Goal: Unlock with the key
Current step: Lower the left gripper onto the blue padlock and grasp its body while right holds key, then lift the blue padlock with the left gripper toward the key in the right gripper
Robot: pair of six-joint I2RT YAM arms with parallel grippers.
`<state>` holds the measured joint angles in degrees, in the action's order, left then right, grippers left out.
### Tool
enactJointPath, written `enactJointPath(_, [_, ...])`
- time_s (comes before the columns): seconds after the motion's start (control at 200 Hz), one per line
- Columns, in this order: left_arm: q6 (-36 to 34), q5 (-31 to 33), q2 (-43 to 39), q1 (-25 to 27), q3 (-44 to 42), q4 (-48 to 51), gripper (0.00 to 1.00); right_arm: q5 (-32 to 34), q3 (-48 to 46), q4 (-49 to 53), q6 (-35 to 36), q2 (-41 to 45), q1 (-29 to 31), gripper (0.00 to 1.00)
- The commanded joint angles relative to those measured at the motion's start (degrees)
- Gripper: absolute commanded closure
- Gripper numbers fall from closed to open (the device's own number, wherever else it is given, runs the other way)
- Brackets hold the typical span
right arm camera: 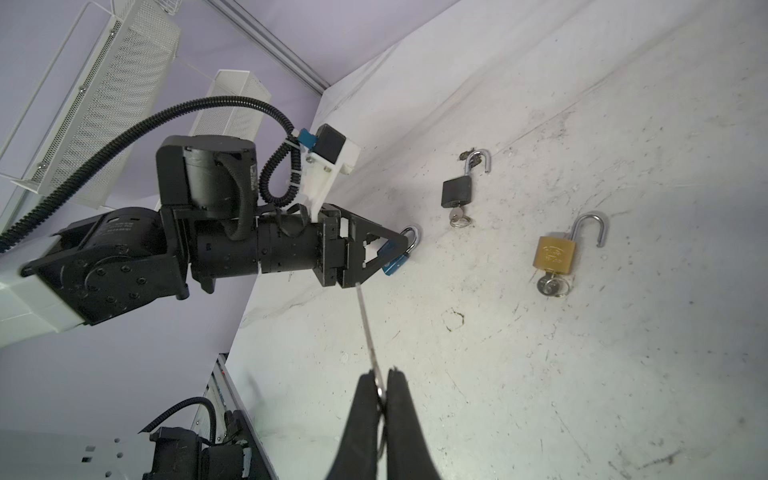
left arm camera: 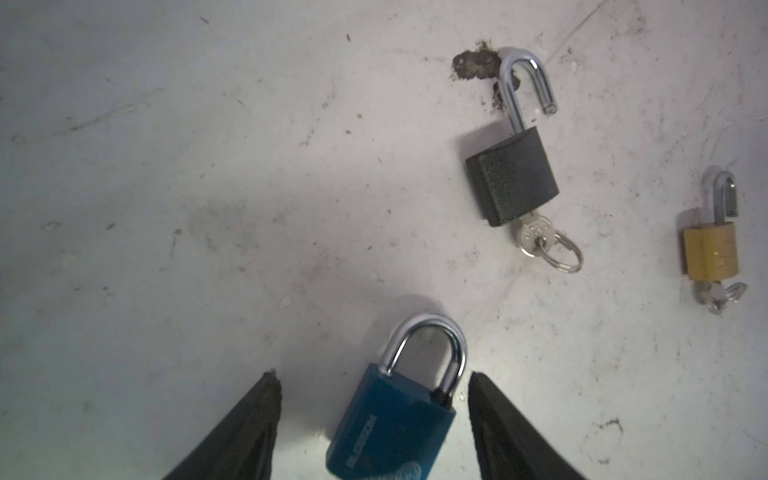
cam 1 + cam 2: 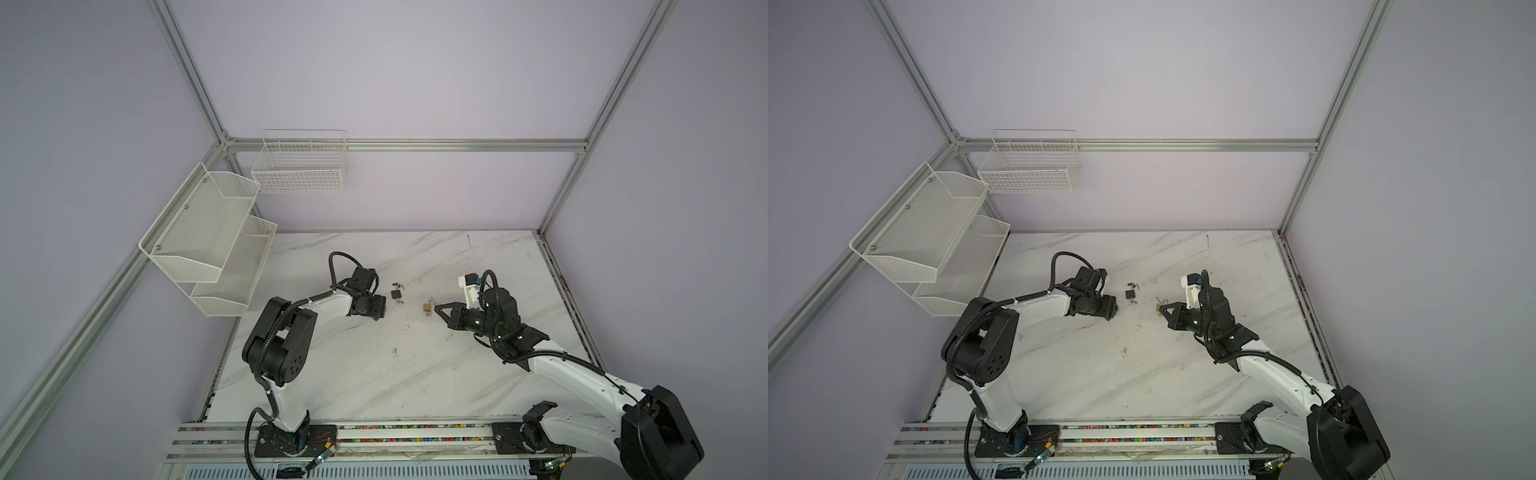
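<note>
You're in a robot lab test cell, plain as day. In both top views an aluminium frame [image 3: 415, 145] boxes the space in, with bare lilac wall panels [image 3: 415, 62] on three sides. Two white-and-black arms, the left arm [image 3: 286, 332] and the right arm [image 3: 573, 370], are bolted to a slotted mounting rail [image 3: 415, 444] along the front of a marble-pattern bench [image 3: 353, 374]. Black cable conduit [image 3: 331, 270] loops off the wrists, and a small circuit board [image 3: 324, 455] glows green by the left base. A white mesh shelf rack [image 3: 199, 245] and a wire basket [image 3: 299, 170] hang on the walls. Up close, the left wrist view shows you a scuffed, stained bench top.
</note>
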<state>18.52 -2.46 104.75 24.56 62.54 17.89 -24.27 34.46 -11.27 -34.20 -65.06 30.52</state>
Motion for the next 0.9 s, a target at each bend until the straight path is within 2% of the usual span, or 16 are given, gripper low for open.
enactJointPath(0.0, [-1.65,3.97,0.57,2.07,4.92,1.07,0.29,-1.25,-0.55,-1.65,0.53,0.56,-0.11,1.0])
enactJointPath(0.29, [0.69,9.88,1.02,7.08,5.22,5.02,0.35,-1.68,0.4,-0.7,1.49,-0.57,-0.11,1.0])
enactJointPath(0.415, [2.26,13.3,2.03,8.81,5.97,7.01,0.43,-1.89,0.59,-0.61,1.79,-0.83,-0.11,1.0])
enactJointPath(0.535, [3.9,16.75,3.51,10.05,8.03,9.1,0.45,-2.23,0.74,-0.53,1.93,-1.11,-0.11,1.0])
enactJointPath(0.7, [5.79,18.34,5.68,10.51,9.67,10.31,0.47,-2.27,0.58,-0.42,1.97,-0.93,-0.11,1.0])
enactJointPath(0.8, [6.17,18.19,6.22,10.56,10.18,11.35,0.55,-2.44,0.68,0.08,2.11,-0.84,-0.11,1.0])
enactJointPath(0.895, [6.32,18.1,5.42,10.84,10.07,12.33,0.55,-2.33,0.74,0.61,2.46,-0.66,-0.11,1.0])
